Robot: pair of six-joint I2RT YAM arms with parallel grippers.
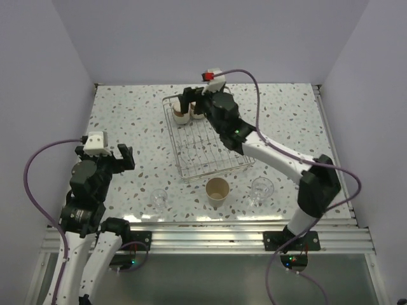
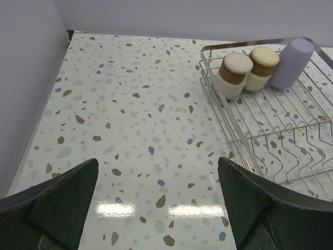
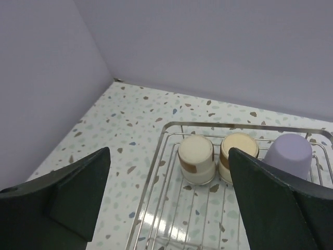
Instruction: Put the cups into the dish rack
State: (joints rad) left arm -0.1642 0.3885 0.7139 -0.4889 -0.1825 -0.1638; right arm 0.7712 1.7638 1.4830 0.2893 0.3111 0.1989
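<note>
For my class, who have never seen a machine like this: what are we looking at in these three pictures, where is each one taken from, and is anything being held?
Two robot arms stand at a speckled table's near edge. One picture looks down from above; the other two come from cameras on each wrist, their dark fingers framing the view. A wire dish rack holds three upturned cups at its far end: two white-and-tan cups and a lavender cup. A beige tumbler and two clear glasses wait on the table. The left gripper and right gripper are open, holding nothing.
</note>
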